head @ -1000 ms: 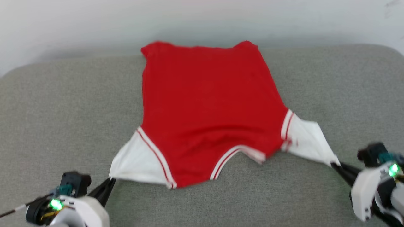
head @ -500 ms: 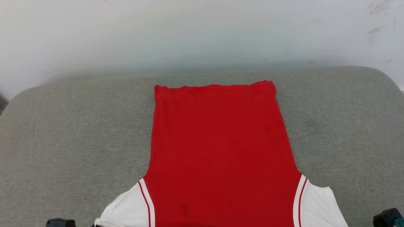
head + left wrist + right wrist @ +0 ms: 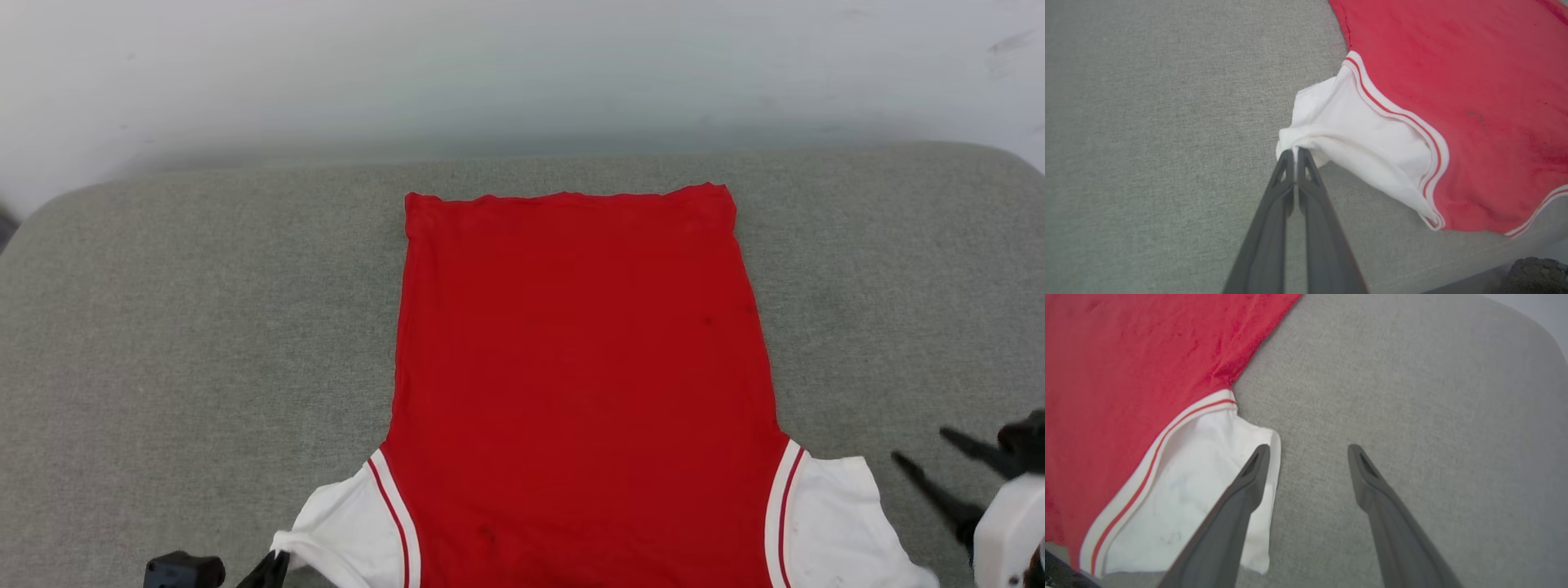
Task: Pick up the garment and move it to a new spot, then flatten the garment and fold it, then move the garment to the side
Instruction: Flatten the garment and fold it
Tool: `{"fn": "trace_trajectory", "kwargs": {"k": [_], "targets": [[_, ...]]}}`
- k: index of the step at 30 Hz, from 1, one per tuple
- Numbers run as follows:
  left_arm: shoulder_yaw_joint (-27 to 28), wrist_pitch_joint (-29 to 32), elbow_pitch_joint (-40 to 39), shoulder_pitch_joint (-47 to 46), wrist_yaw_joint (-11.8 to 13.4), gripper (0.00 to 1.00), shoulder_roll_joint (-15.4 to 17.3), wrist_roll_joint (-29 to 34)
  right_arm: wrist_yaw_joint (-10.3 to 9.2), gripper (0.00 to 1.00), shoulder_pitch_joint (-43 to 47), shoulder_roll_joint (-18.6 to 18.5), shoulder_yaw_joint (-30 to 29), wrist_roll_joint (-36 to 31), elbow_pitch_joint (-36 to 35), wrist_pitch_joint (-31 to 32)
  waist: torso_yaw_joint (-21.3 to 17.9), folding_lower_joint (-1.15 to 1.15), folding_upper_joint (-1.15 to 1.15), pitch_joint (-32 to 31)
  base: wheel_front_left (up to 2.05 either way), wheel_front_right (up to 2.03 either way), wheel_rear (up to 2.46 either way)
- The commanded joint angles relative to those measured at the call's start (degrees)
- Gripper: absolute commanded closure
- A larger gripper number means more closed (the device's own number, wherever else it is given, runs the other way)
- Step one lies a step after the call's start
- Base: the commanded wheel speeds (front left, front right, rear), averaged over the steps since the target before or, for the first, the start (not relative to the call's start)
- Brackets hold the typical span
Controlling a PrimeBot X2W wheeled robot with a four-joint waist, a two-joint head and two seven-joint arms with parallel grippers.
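On the far left, my left pincer [image 3: 1294,152] is pressed narrow on the tip of the left sleeve [image 3: 1355,134], holding a small pinch of white cloth just above the grey cushion [image 3: 204,310]. The sleeve bunches and rolls toward that pinch, so it is not lying flat.

The garment [image 3: 580,351] lies in the middle of the cushion, plain red side up. Its hem is at the far edge and its 2 sleeves are toward me. The body looks smooth and square, with no big creases that I can see.

The right sleeve [image 3: 1188,490] rests spread on the cushion. My right pincer [image 3: 1308,451] stands wide with nothing in it, 1 finger over the sleeve's outer edge and the other over bare cushion.

I judge the flattening to be nearly done. To finish it well I would draw the left sleeve gently outward and low, only until the roll opens. I would set it down before I part the fingers, and not tug the red body askew. The right side I would leave alone.
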Motion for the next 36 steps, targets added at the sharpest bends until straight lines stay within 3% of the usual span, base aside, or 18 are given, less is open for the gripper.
{"fn": "trace_trajectory", "kwargs": {"k": [1,7,13,18,25,31,36], "targets": [[0.5,-0.2,-0.4,-1.1,0.1,1.0,-0.3,0.5,-0.04,0.0,-1.2,-0.1,-1.5,-0.8,-0.9,0.2,0.3,0.0,0.0,0.9,0.0,0.0,0.0],[1.6,-0.1,-2.0,-3.9,0.4,1.0,-1.6,3.4,-0.04,0.0,-9.8,-0.2,-16.8,-4.2,-9.4,4.5,1.8,0.0,0.0,5.2,0.0,0.0,0.0],[2.4,0.1,-4.9,-7.6,0.4,1.0,-2.8,6.5,-0.04,0.0,-23.8,1.3,-24.0,-7.4,-14.8,15.0,5.0,0.0,0.0,12.0,0.0,0.0,0.0],[2.0,0.3,-7.1,-11.1,1.5,1.0,-3.6,9.9,-0.04,0.0,-36.1,1.9,-21.3,-5.8,-13.2,31.3,8.3,0.0,0.0,17.7,0.0,0.0,0.0],[2.0,0.1,-9.7,-14.4,2.4,1.0,-6.3,13.2,-0.04,0.0,-51.0,2.6,-12.2,-4.8,-7.0,54.9,12.4,0.0,0.0,24.7,0.0,0.0,0.0],[2.0,0.0,-11.3,-17.3,2.5,1.0,-8.4,15.8,-0.04,0.0,-58.0,4.1,-9.0,-3.3,-0.5,67.8,14.9,0.0,0.0,29.5,0.0,0.0,0.0],[2.2,0.0,-12.3,-19.3,2.6,1.0,-9.5,17.7,-0.04,0.0,-60.1,5.2,-9.7,-4.6,3.9,72.4,16.4,0.0,0.0,32.9,0.0,0.0,0.0]]}}
